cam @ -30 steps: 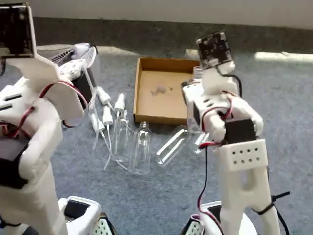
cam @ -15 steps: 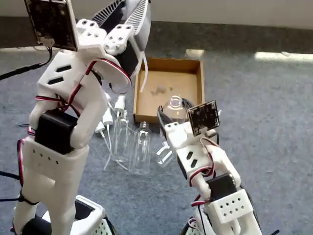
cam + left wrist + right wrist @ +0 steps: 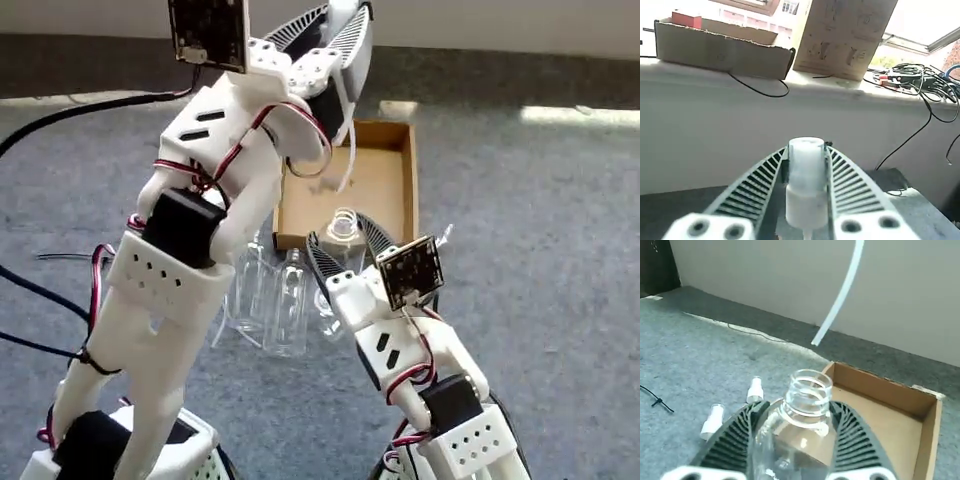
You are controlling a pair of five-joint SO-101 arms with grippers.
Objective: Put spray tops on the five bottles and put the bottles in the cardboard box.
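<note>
My left gripper (image 3: 335,18) is raised high above the cardboard box (image 3: 385,205) and is shut on a white spray top (image 3: 805,172). The top's thin tube (image 3: 347,140) hangs down over the box. Below it, my right gripper (image 3: 347,245) is shut on a clear bottle (image 3: 342,228), held upright with its open threaded neck (image 3: 807,390) up. The tube's end (image 3: 837,297) hangs above and beyond the neck, apart from it. More clear bottles (image 3: 285,300) lie on the carpet in front of the box.
Two loose spray tops (image 3: 754,388) lie on the grey carpet left of the box. The box has low walls, and its floor (image 3: 880,412) holds only a small scrap. A black cable (image 3: 40,290) runs along the carpet by the left arm's base.
The left arm rose and swung right, carrying the spray top over the box. The right arm drew back toward its base and tipped the bottle upright under the tube.
</note>
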